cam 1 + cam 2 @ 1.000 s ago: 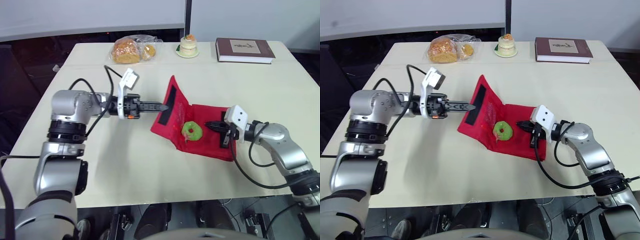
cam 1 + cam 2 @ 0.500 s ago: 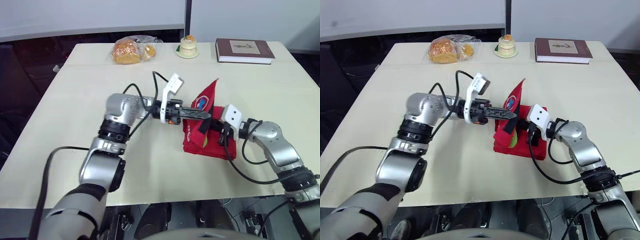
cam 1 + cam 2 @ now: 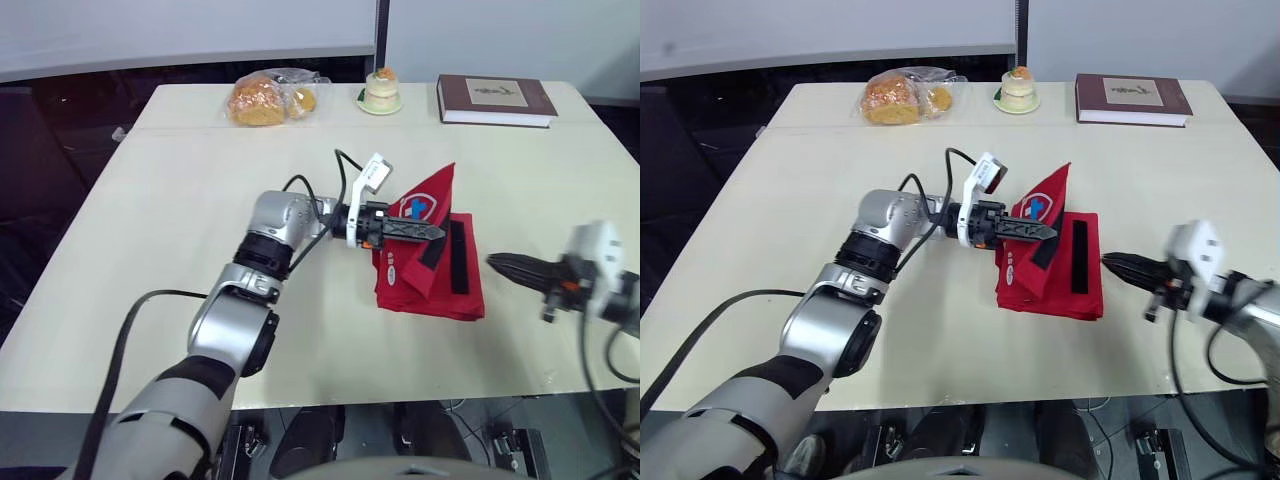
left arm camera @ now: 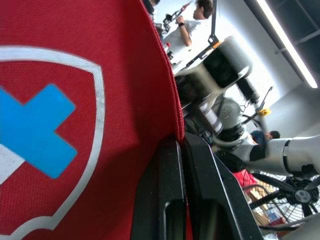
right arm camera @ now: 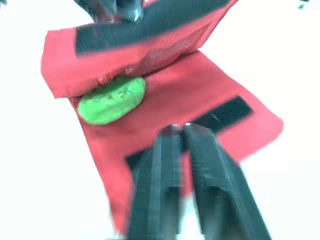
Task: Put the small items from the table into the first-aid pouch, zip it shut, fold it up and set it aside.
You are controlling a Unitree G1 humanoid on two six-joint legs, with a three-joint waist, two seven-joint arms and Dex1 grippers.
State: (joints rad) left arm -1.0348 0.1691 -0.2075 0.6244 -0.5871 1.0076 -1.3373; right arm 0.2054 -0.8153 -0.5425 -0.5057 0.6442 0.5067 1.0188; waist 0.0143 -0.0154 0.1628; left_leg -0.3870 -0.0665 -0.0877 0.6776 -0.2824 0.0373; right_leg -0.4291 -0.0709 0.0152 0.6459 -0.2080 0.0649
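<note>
Table (image 3: 180, 230) spreads pale and bare on the arm side of the left pincer (image 3: 438, 233), with open top also between the right pincer (image 3: 497, 262) and the table's near edge. Red first-aid pouch (image 3: 432, 292) lies between the two pincers, near the front edge but well on the top. Its flap (image 3: 428, 205), bearing a white shield and a blue cross, stands lifted and tilted over the lower panel. The left pincer is pinched narrow on that flap's edge, its fingers (image 4: 167, 200) pressed together on the red cloth. The right pincer hangs just off the pouch's outer edge, apart from it, tips drawn nearly together and holding nothing. A black strip (image 3: 457, 257) runs along the lower panel on the right pincer's side. Far beyond both pincers, by the back edge, sit a brown book (image 3: 497, 98), a clear bag of bread (image 3: 268, 97) and a small cake (image 3: 380, 88) on a plate, all well apart from the pouch. Inside the pouch, under the lifted flap, a round green item (image 5: 111, 100) rests on the red lining
</note>
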